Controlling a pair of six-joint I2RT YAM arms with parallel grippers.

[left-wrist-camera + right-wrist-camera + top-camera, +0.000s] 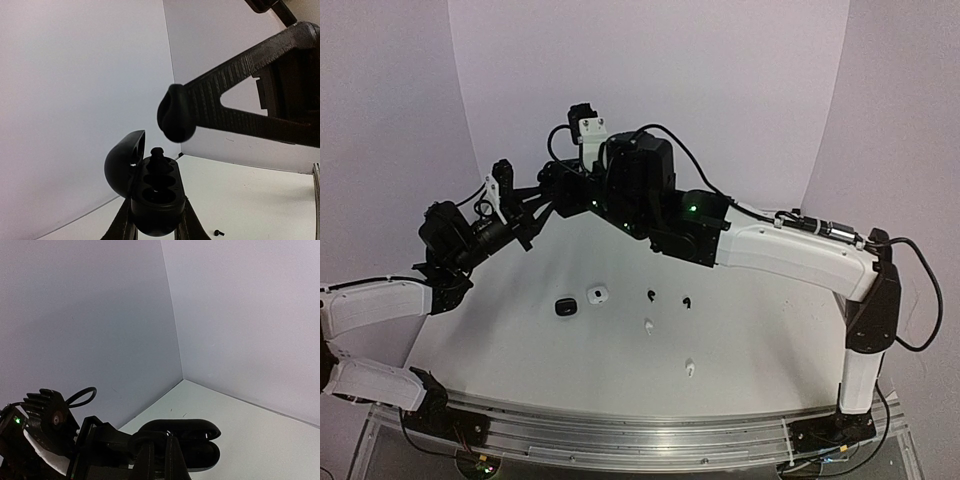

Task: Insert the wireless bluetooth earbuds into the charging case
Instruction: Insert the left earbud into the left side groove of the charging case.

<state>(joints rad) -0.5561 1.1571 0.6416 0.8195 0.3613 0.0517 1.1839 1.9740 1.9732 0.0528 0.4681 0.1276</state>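
Note:
My left gripper (538, 208) is raised at the back left and is shut on a black charging case (156, 197) with its lid open to the left. A black earbud (157, 154) stands up out of the case's far slot. My right gripper (558, 185) meets it from the right. Its rounded fingertip (176, 114) hangs just above the case, apart from that earbud. In the right wrist view its fingers (150, 460) stand close together in front of the case (200, 440); nothing shows between them. Two black earbuds (651, 294) (687, 301) and two white earbuds (647, 325) (690, 367) lie on the table.
A shut black case (564, 307) and a white case (597, 294) sit left of the loose earbuds. White walls close in the back and sides. A metal rail (640, 430) runs along the near edge. The right arm's long white link (800, 255) spans the right side above the table.

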